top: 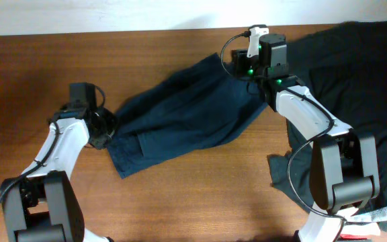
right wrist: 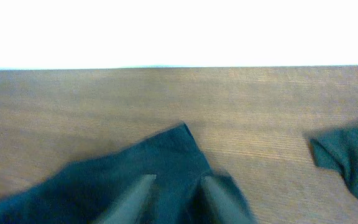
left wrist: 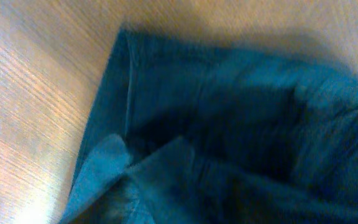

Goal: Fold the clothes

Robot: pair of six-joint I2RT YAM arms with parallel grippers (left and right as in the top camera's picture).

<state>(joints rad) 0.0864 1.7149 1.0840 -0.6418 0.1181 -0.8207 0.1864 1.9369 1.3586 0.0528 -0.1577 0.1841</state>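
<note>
The navy blue garment (top: 180,114) lies stretched in a diagonal across the table (top: 32,67). My left gripper (top: 105,132) is at its lower left edge. The left wrist view is mostly filled with navy fabric (left wrist: 229,124) that bunches up over the jaws and hides them. My right gripper (top: 242,69) is at the garment's upper right corner. In the right wrist view its two fingers (right wrist: 179,190) have the navy cloth (right wrist: 166,155) between them, with the corner poking out ahead. The charcoal T-shirt (top: 355,74) lies crumpled at the right.
The T-shirt spreads under and around the right arm's base, down to the front right (top: 287,175); its edge shows in the right wrist view (right wrist: 353,155). The table's far edge (right wrist: 166,67) meets a white wall. Bare wood lies left and in front.
</note>
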